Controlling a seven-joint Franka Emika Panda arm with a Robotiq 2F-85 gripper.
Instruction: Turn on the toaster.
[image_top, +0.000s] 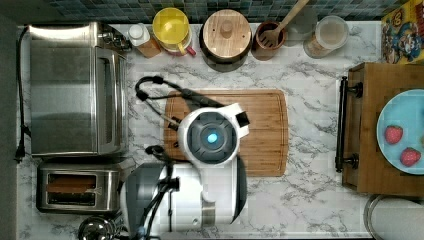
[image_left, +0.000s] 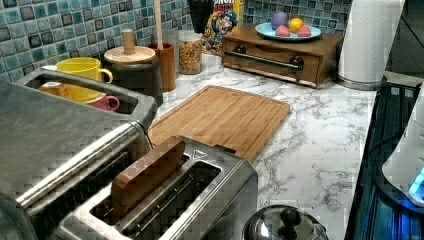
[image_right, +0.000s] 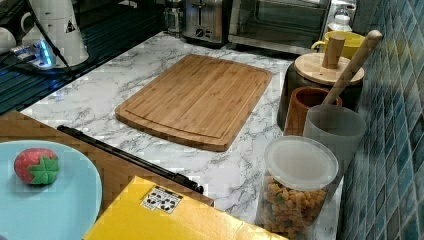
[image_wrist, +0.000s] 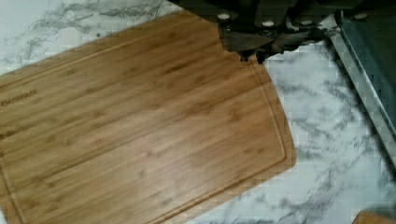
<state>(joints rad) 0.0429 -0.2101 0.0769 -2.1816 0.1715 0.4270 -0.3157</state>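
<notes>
Your claw (image_wrist: 252, 49) hangs above the cutting board (image_top: 260, 132), and it is nearly shut. The toaster (image_top: 80, 192) waits well beside the board, bread (image_left: 147, 175) sticking up, so push its lever.

Steel two-slot toaster (image_top: 80, 189), brown slice standing in one slot

— We see even, fairly bright light on the marble bench (image_top: 310, 75), with soft shadows under the cutting board (image_top: 260, 135).

— We also notice a glossy sheen on the toaster oven (image_top: 65, 75) in the top view, and a blue glow from the arm's ring light (image_top: 213, 137).

— In the wrist view we find the board (image_wrist: 140, 130) soft and slightly blurred, and blocky compression marks edges everywhere.
</notes>
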